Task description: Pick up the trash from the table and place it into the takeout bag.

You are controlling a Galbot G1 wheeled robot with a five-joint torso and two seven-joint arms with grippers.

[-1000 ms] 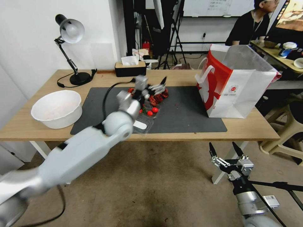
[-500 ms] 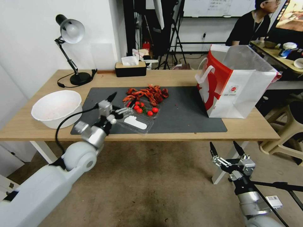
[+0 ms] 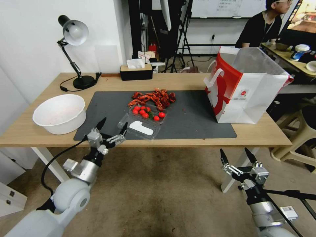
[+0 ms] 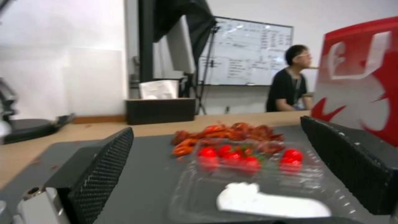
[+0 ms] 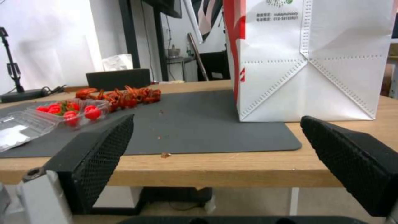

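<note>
The trash on the table [image 3: 197,140] is a pile of red crayfish shells [image 3: 154,98] and a clear plastic container [image 3: 144,120] holding small red tomatoes and a white label, both on the dark grey mat [image 3: 191,118]. My left gripper [image 3: 112,126] hangs open and empty at the table's front edge, just in front of the container [image 4: 257,186]. The takeout bag [image 3: 247,89] stands upright at the mat's right end, its mouth open. Lower down, off the table's front right, my right gripper [image 3: 235,154] is open and empty, facing the bag [image 5: 311,62].
A large white bowl [image 3: 60,113] sits on the table's left part. A black desk lamp [image 3: 74,52] and a black tissue box [image 3: 136,71] stand along the back edge. A beige stool [image 3: 298,138] is right of the table.
My left arm has drawn back from over the shells and container and dropped to the table's front edge, open and holding nothing. The right arm has barely moved.
</note>
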